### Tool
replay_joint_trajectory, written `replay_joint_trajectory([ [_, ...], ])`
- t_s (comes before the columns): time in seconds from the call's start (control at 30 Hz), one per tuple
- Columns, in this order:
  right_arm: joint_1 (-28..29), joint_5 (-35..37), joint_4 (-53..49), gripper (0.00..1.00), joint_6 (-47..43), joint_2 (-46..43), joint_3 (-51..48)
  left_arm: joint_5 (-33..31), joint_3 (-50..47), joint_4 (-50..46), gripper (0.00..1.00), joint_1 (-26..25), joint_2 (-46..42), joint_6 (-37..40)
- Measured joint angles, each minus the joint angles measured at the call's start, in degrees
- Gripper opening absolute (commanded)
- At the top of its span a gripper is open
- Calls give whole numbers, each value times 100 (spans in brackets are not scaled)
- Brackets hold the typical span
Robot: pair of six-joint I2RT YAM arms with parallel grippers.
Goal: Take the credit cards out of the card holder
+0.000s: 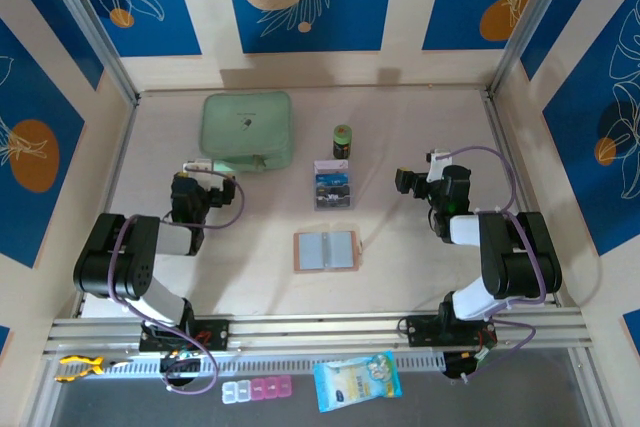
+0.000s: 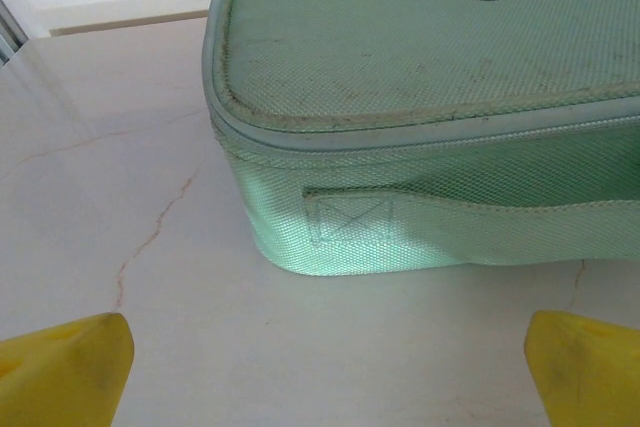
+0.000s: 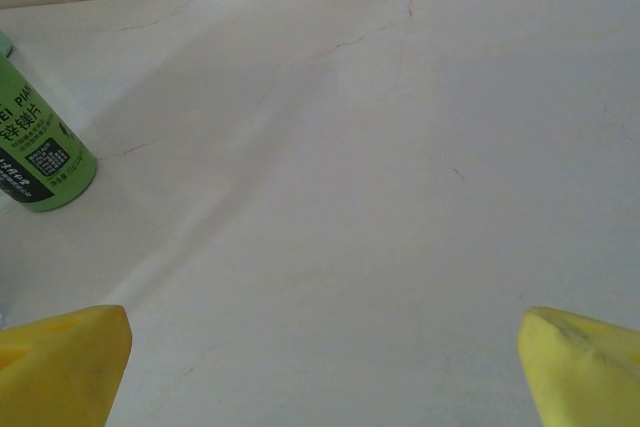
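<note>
Left claw (image 2: 320, 372) wide open, empty; right claw (image 3: 320, 372) likewise; left arm (image 1: 125, 257), right arm (image 1: 510, 252) folded, elbows outward.

Pale marbled bench (image 1: 420, 267) w/ mint zip case (image 1: 247, 130) rear left, green bottle (image 1: 343, 140) & clear box (image 1: 334, 185) mid, card holder (image 1: 325, 250) open flat nearer.

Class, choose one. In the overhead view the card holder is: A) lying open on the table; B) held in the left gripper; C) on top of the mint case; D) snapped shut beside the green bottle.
A: the card holder lies spread open, grey pockets up, on the table, with nothing touching it.
</note>
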Motion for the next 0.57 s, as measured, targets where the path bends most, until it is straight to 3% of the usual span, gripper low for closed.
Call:
replay_joint_trajectory([
  [0.57, 0, -63, 52, 99, 0, 11, 0, 216, 15, -94, 100, 26, 0, -2],
])
